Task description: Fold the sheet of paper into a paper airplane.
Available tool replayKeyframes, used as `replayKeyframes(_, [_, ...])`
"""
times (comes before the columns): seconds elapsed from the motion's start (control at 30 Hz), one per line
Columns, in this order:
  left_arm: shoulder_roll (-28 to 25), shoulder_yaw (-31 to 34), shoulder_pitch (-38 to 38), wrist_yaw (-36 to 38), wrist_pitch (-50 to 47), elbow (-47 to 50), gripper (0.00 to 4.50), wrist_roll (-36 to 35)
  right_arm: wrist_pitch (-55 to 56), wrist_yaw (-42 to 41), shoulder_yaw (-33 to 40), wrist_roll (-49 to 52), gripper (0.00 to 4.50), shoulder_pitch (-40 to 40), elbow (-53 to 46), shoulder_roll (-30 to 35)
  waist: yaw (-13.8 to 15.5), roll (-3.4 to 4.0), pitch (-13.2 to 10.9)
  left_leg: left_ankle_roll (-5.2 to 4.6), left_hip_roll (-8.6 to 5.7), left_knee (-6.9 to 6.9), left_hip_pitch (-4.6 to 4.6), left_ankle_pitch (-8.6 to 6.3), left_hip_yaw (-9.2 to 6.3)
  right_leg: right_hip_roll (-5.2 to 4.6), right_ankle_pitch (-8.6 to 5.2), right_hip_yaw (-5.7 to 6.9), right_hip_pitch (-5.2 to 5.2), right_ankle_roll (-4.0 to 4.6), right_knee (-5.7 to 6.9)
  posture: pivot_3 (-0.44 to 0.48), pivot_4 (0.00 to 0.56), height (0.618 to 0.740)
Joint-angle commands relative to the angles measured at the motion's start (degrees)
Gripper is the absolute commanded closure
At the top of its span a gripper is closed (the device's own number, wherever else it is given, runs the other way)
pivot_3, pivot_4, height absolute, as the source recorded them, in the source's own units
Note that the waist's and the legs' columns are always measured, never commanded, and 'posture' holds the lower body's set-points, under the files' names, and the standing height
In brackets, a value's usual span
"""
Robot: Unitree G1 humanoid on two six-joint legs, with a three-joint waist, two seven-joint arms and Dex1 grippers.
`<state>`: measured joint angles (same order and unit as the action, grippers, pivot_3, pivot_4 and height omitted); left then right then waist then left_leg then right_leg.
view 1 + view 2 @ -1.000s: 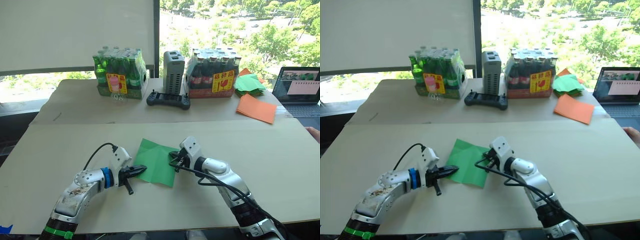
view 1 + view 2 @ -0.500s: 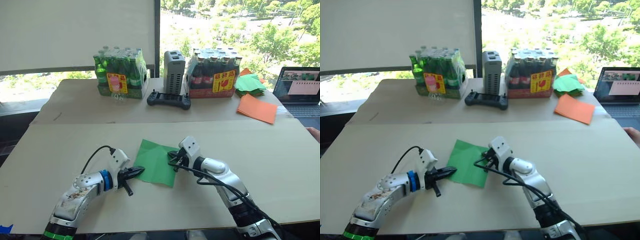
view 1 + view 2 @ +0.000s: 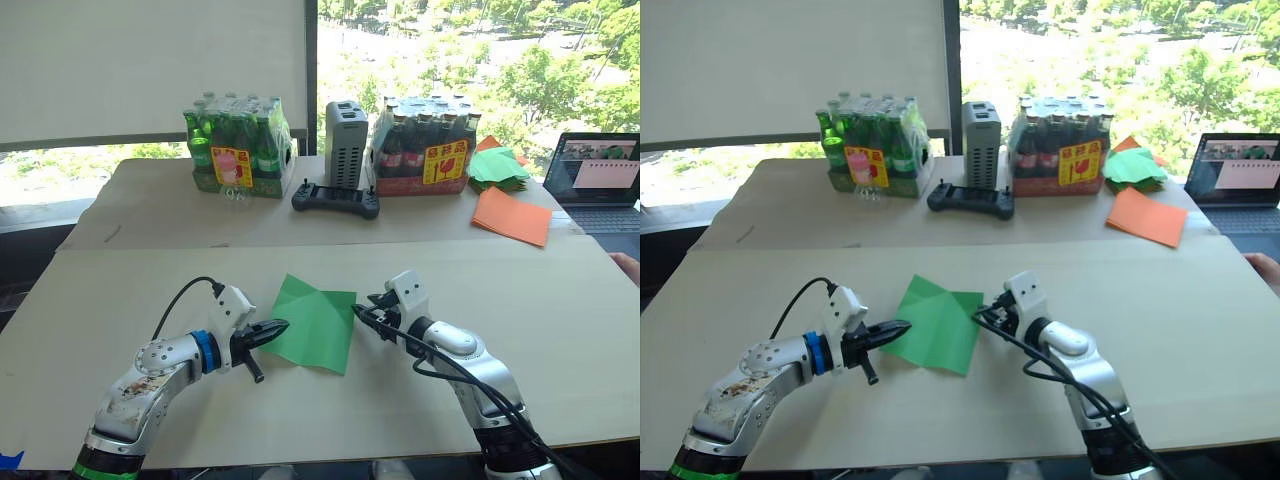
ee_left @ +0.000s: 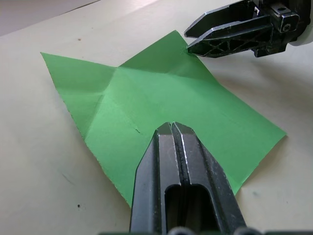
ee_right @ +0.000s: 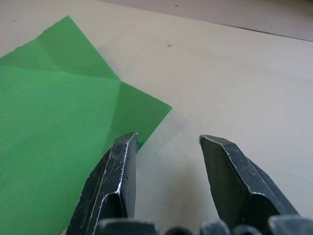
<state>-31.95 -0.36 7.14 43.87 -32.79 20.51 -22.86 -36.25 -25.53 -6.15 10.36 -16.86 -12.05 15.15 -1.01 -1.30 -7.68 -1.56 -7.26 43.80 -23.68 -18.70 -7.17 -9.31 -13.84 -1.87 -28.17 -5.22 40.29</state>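
The left hand (image 4: pixel 171 128) has its two fingers pressed together, closed, with nothing between them. Its tip lies over the near-left edge of the sheet of paper (image 3: pixel 315 323); whether it really touches the paper I cannot tell.

The right hand (image 5: pixel 168 142) is open, with a clear gap between the two fingers. It holds nothing. One finger (image 5: pixel 120 166) is at the right corner of the sheet, the other is over the bare bench (image 3: pixel 560 300).

The sheet of paper lies flat on the bench between the two hands, with creases across it and one corner pointing away from the robot.

At the far side of the bench stand two wrapped packs of bottles: the green bottles (image 3: pixel 238 148) on the left and the dark bottles (image 3: pixel 425 145) on the right. Between them is a grey box (image 3: pixel 346 130), with a black controller (image 3: pixel 336 199) just in front of it. Further right lie orange sheets (image 3: pixel 512 215) and a pile of green papers (image 3: pixel 498 166), near a laptop (image 3: pixel 598 180).
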Motion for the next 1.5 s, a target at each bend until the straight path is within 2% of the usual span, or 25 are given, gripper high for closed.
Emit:
replayKeyframes(0.03, [-0.4, 0.5, 1.3, -0.1, 0.2, 1.6, 4.50, -0.8, 0.3, 0.5, 0.5, 1.8, 2.22, -0.2, -1.2, -1.8, 0.1, 0.00, 0.0, 0.00, 0.00, 0.00, 0.00, 0.00, 0.00, 0.00, 0.00, 0.00, 0.00, 0.00, 0.00, 0.000, 0.150, 0.675])
replayKeyframes(0.17, [-0.6, 0.6, 1.4, -0.1, 0.2, 1.4, 4.50, -0.7, -0.3, 0.7, 0.9, 2.9, 2.22, -0.6, -0.9, -3.3, 0.2, 0.00, 0.0, 0.00, -0.02, 0.02, 0.00, 0.00, 0.00, -0.01, 0.00, 0.00, 0.01, 0.00, -0.01, 0.000, 0.150, 0.675])
replayKeyframes(0.27, [-0.6, 0.7, 1.3, -0.2, 0.1, 1.6, 4.50, -0.8, -0.2, 0.9, 0.5, 2.8, 3.02, -0.4, -0.7, -3.3, 0.2, 0.00, 0.0, 0.00, -0.03, 0.02, 0.00, 0.00, 0.00, -0.01, 0.00, 0.00, 0.01, 0.00, -0.01, 0.000, 0.150, 0.675])
replayKeyframes(0.4, [-0.7, 0.8, 1.4, -0.3, 0.0, 1.8, 4.50, -0.9, 0.0, 1.0, 0.1, 2.4, 4.41, -0.2, -0.1, -3.1, 0.2, 0.00, 0.0, 0.00, -0.02, 0.02, 0.00, 0.00, 0.00, 0.00, 0.00, 0.00, 0.01, 0.00, 0.00, 0.000, 0.150, 0.675])
replayKeyframes(0.43, [-0.7, 0.9, 1.4, -0.3, -0.1, 1.9, 4.50, -1.0, 0.2, 1.0, 0.0, 2.2, 4.48, -0.2, 0.0, -3.0, 0.2, 0.00, 0.0, 0.00, -0.02, 0.02, 0.00, 0.00, 0.00, 0.00, 0.00, 0.00, 0.01, 0.00, 0.00, 0.000, 0.150, 0.675])
replayKeyframes(0.6, [-0.9, 1.2, 1.4, -0.5, -0.7, 2.7, 4.50, -1.5, 2.3, -0.5, -1.9, 1.3, 4.48, -0.7, -0.6, -2.0, 0.1, 0.00, 0.0, 0.00, -0.01, 0.01, 0.00, 0.00, 0.00, 0.00, 0.00, 0.00, 0.00, 0.00, 0.00, 0.000, 0.150, 0.675])
replayKeyframes(0.73, [-1.1, 1.5, 1.2, -0.6, -1.4, 3.3, 4.50, -1.9, 9.5, -3.4, -5.7, -1.9, 4.48, -1.1, -1.7, 0.8, 0.1, 0.00, 0.0, 0.00, -0.02, 0.01, 0.00, 0.00, 0.00, 0.00, 0.00, 0.00, 0.00, 0.00, 0.00, 0.000, 0.150, 0.675])
replayKeyframes(1.13, [-1.9, 2.3, -0.1, -1.2, -2.6, 3.6, 4.50, -3.2, 30.2, -6.7, -18.5, -21.0, 4.48, -4.3, 0.2, 9.4, 0.1, 0.00, 0.0, 0.00, -0.02, 0.03, 0.00, 0.00, 0.01, 0.00, 0.00, 0.00, 0.01, 0.00, -0.02, 0.000, 0.150, 0.675])
replayKeyframes(1.5, [-3.5, 3.1, -0.1, -1.0, -2.6, 1.8, 4.50, -2.7, 34.3, -8.3, -23.5, -30.0, 4.48, -3.9, 0.9, 9.8, 0.2, 0.00, 0.0, 0.01, -0.02, 0.03, 0.00, 0.00, 0.01, 0.01, 0.00, 0.00, 0.01, 0.00, -0.02, 0.000, 0.150, 0.675])
